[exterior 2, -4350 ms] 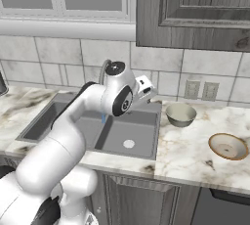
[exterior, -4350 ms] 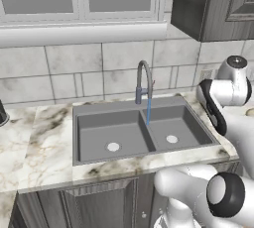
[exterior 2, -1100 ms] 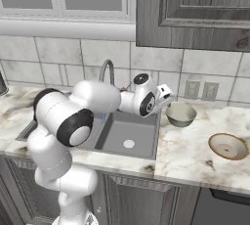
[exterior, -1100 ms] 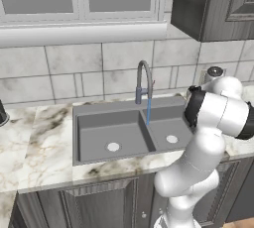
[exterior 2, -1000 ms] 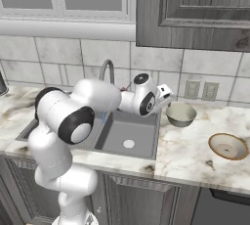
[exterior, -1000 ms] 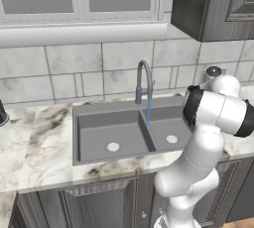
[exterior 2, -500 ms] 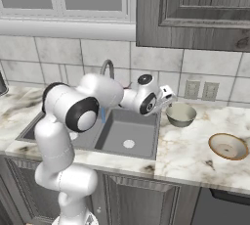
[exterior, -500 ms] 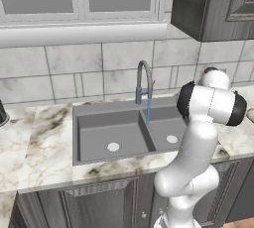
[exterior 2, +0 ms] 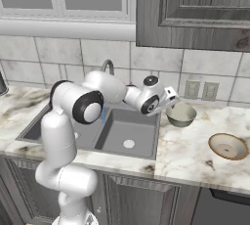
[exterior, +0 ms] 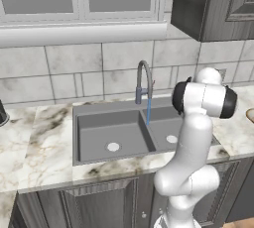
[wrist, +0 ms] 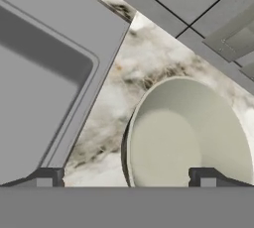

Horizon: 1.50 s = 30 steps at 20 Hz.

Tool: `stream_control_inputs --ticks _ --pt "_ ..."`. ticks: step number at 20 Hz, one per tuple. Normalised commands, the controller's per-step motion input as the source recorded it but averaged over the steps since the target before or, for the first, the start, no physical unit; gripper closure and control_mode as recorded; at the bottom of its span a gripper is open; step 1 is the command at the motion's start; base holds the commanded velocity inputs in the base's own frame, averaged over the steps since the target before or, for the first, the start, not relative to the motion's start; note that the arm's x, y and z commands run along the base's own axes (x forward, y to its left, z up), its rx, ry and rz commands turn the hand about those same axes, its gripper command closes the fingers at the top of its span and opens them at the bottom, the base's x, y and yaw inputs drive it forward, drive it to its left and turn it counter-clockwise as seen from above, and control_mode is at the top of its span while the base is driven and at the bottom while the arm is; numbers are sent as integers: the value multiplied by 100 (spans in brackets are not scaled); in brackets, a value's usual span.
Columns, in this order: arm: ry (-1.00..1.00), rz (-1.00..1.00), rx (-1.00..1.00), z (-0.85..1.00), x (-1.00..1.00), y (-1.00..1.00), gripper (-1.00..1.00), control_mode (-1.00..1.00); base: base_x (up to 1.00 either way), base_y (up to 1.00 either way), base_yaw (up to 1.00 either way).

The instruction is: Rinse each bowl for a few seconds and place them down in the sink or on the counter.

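Flanking the near bowl (exterior 2: 181,114) — sink (exterior 2: 128,132), second bowl (exterior 2: 228,146).

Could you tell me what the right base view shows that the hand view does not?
The right base view alone takes in a second bowl lying farther right on the counter, the arched faucet, both sink basins, the window and the upper cabinet. The hand view alone looks straight down into the near bowl, showing it empty, with the open jaws spread on either side of its rim. Both show that near bowl sitting on the marble just right of the sink, and the gripper poised beside it.
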Motion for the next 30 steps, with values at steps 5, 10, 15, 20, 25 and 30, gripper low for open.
stream_control_inputs --ticks 5,10,15,20,25,30 --pt "0 0 2 -19 18 -10 -100 -100 0 0 0" --pt "0 0 0 -22 19 -6 -100 -100 0 0 0" --pt "0 0 0 -22 18 -4 -100 -100 0 0 0" --pt "0 0 0 -19 17 -4 100 -100 0 0 0" --pt "0 0 1 -9 6 -7 100 -100 0 0 0" --pt "0 0 0 -1 -4 0 100 -100 0 0 0"
